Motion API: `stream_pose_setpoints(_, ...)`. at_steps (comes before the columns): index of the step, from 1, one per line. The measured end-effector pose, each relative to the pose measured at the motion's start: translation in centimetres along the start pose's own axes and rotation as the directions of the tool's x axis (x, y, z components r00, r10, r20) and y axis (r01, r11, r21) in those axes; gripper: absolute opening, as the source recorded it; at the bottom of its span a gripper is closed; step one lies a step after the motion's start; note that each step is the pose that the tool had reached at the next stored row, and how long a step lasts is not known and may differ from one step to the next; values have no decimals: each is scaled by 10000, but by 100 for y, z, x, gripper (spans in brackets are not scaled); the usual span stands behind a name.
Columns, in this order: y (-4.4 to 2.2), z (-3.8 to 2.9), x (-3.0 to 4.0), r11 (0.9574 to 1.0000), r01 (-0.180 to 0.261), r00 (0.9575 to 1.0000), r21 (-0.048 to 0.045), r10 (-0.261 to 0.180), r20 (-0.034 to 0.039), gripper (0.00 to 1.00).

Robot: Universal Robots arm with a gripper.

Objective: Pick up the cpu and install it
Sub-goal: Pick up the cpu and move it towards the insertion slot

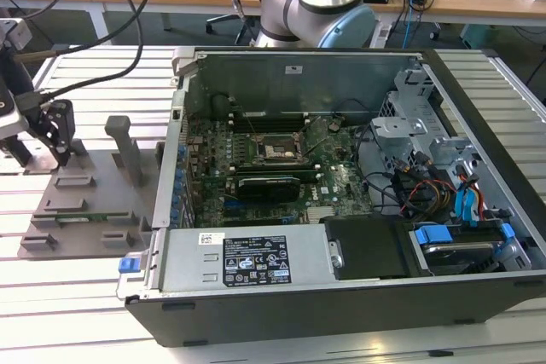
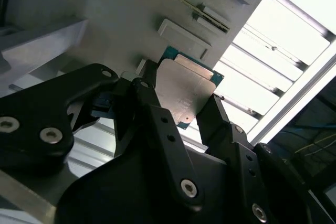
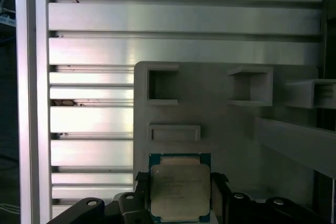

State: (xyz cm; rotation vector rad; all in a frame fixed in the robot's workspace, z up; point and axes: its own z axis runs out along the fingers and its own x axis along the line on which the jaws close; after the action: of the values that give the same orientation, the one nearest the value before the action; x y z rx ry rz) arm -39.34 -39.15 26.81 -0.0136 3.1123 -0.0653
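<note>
Silver-grey metal with a green rim: the cpu (image 3: 180,190) is held up at one edge of the grey plastic tray (image 3: 220,129), and in both wrist views the black fingers (image 3: 140,182) of the gripper (image 3: 180,181) stand against two opposite sides of it. The jaws are drawn in to the chip's width with no gap to be seen, so I judge the chip to be clamped. It has left the tray surface; it is held up above it.

In the exterior view the gripper is low over the tray at the exterior view's far left, while the open computer case (image 1: 341,55) fills the middle and right of the frame. The black socket frame (image 1: 277,153) on the motherboard, just left of the frame's centre, shows a dark middle with no chip in it. By my reading the grasp and the lift are made, and the carry across and the seating are undone.

For room, one upright post rises from the tray between the gripper and the case, and the case's side wall (image 1: 175,168) stands just beyond it towards the exterior view's right. Inside the case the socket sits between a dark module below it in the frame and the memory slots above it, with loose cables (image 1: 384,181) to its right. The slatted aluminium table (image 1: 77,296) around the tray is bare.
</note>
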Motion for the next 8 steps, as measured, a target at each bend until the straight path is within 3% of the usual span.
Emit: stream_pose_setpoints(8, -3, -77, -2, 10000, 0, 10000, -1, 0, 1, 55)
